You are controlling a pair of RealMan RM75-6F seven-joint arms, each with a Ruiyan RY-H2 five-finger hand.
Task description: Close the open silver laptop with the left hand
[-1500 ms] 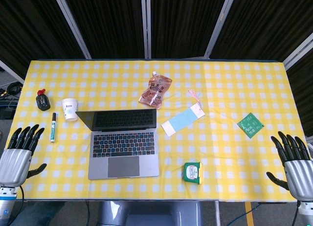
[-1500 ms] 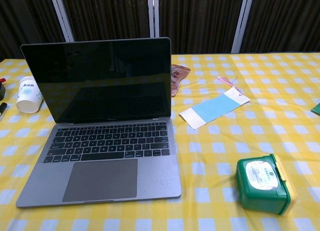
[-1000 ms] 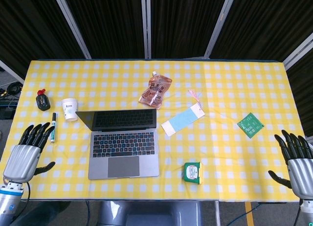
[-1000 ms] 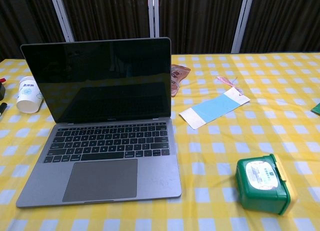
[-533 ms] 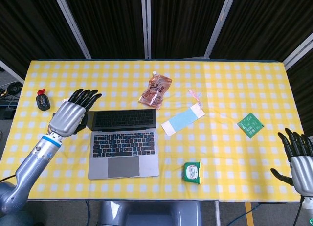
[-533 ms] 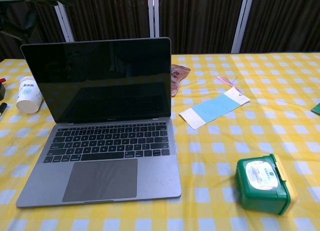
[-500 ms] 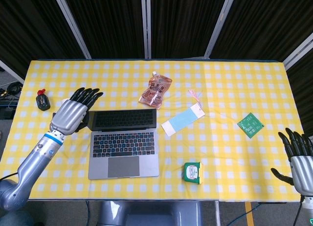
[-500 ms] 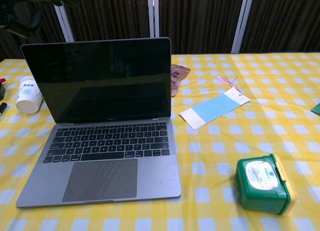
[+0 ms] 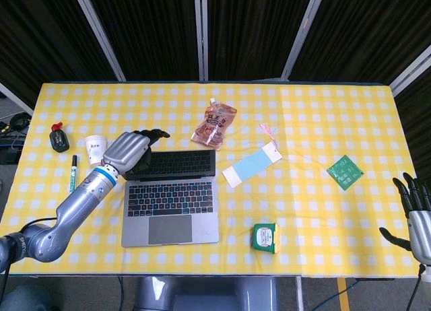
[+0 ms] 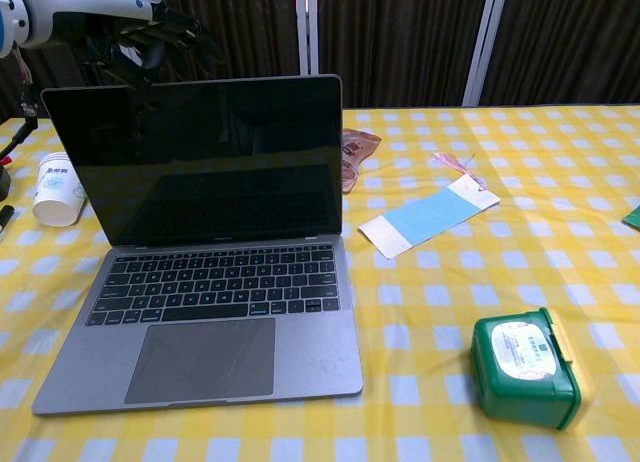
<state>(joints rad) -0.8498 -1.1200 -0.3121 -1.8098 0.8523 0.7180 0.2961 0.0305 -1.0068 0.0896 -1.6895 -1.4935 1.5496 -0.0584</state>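
Laptop (image 9: 170, 197) — silver, lid up — sits left of centre in the head view on the yellow checked tablecloth (image 9: 310, 122), its dark screen facing the lower edge of the frame and the keyboard and trackpad in plain sight. In the chest view the screen fills the left half, black and reflecting only vague shapes.

Left hand (image 9: 128, 151) is over the upper left corner of the lid, fingers (image 9: 156, 132) apart and reaching toward frame right above the lid's top edge. It holds nothing. Whether it touches the lid cannot be told: from above the hand covers that corner, and in the chest view the hand shows only at the upper left of the frame, partly cut off by the edge, dark against the dark curtain just above the lid's rim.

Right hand (image 9: 417, 217) is at the lower right corner of the head view, cut by the frame edge, fingers spread and empty; the chest view does not show it.

Left of the laptop stand a white paper cup (image 9: 96, 149), a marker pen (image 9: 73, 174) and a small black object with a red top (image 9: 58, 138) — too small to identify. Above the lid lies a brown spouted pouch (image 9: 215, 122), half hidden behind the screen in the chest view. To the right lie a light blue card (image 9: 251, 166) with a pink ribbon, a green lidded box (image 9: 264, 237) and a flat green packet (image 9: 345, 171), the last clipped at the chest view's right edge.
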